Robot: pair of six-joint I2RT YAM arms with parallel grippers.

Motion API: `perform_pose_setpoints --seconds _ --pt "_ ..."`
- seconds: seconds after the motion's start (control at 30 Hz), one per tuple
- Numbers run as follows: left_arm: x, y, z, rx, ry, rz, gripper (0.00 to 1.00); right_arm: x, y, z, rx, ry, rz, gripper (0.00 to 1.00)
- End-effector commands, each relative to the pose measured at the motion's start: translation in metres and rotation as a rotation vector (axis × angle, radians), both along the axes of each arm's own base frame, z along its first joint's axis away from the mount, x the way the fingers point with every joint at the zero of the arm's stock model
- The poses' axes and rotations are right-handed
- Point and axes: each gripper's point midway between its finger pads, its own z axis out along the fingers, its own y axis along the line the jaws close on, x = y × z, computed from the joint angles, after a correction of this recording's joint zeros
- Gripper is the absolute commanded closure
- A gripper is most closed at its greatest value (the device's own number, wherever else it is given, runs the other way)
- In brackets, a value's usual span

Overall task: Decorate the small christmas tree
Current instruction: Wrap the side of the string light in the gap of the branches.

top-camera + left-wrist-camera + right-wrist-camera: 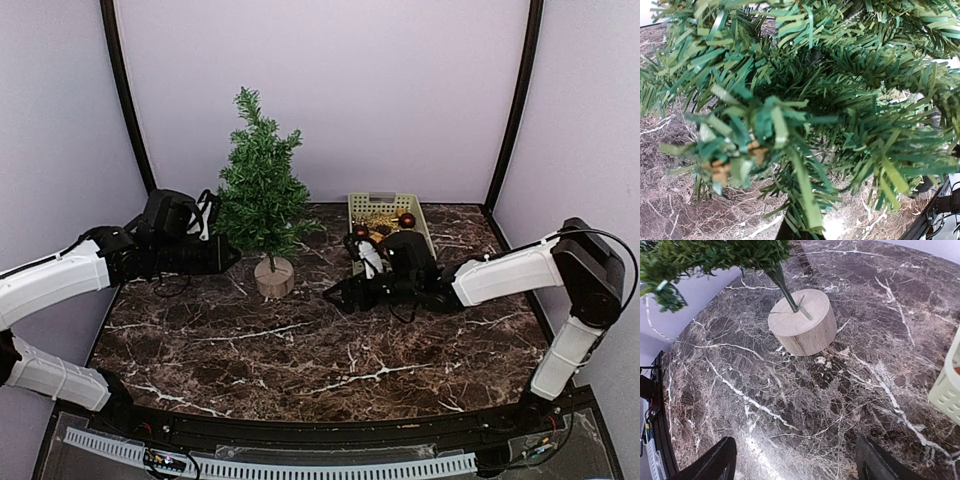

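One small christmas tree [262, 195], bristly dark green on a round tan stump, stands left of centre on the marbled bench [300, 350]. Left claw [230, 257] sits closed against its low branches; right claw [334, 293] gapes wide, empty.

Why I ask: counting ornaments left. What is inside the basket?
Two red balls and golden pieces show in the basket; the right arm covers its near end, hiding the rest.

From where I stand this is a robot lab booth, not a home: plain lilac panels [330, 90] between black posts [125, 90] box in a marble-look table [300, 360], with a left arm [50, 285] and right arm [510, 275] mounted at its near edge.
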Motion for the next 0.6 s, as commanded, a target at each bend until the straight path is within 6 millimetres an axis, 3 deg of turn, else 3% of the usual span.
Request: perform_pose_setpoints --seconds 0.0,0.2,0.27,0.4,0.57 --pt "-0.003 0.007 0.003 -0.003 -0.015 0.004 1.00 0.018 0.025 0.021 0.091 -0.055 0.032 0.21" --pt "-0.003 0.010 0.002 -0.004 -0.017 0.010 1.00 0.018 0.039 0.017 0.144 -0.038 0.071 0.43" --pt "-0.002 0.010 0.001 -0.003 -0.017 0.012 1.00 0.020 0.040 0.013 0.141 -0.038 0.069 0.54" --pt "-0.001 0.013 -0.002 0.006 -0.013 0.015 1.00 0.019 0.041 0.015 0.137 -0.034 0.076 0.98" --pt "0.000 0.016 -0.005 0.014 -0.013 0.020 1.00 -0.003 0.026 0.036 0.125 -0.035 0.101 1.00"
